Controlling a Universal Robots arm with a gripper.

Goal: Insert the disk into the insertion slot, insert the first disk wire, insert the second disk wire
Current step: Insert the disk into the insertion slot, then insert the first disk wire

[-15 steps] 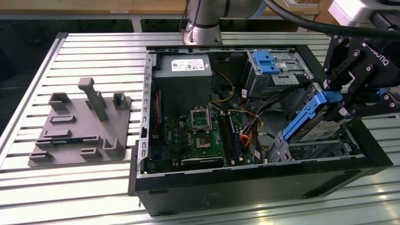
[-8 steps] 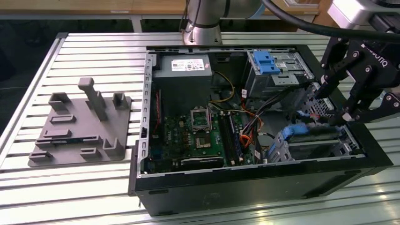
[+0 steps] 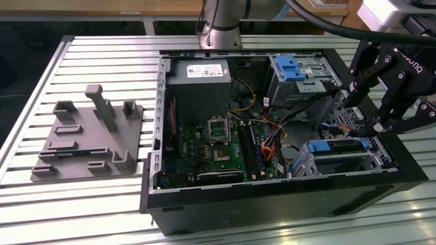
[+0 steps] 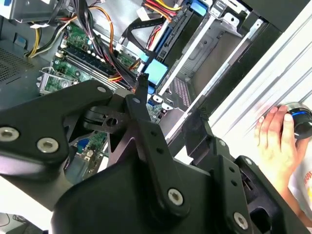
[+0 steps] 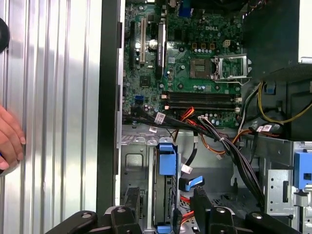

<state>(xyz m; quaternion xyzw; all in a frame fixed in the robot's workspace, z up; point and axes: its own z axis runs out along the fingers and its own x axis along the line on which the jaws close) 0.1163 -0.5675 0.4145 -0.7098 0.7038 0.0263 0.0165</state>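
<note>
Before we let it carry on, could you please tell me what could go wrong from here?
The open pincer is close over the blue-framed grey metal disk in the silver perforated sheet-metal slot; the loose bundle of black, red and orange wires draped beside it might catch on the pincer. A person's hand is over the ribbed metal table beside the black computer case, so an outward swing could strike it.

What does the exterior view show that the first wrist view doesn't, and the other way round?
The exterior view adds the grey fixture plate lying on the slatted table at the exterior view's left, and the robot arm's base beyond the computer case. The first wrist view adds a person's hand by that table. Both show the green motherboard and the wires beside it.
</note>
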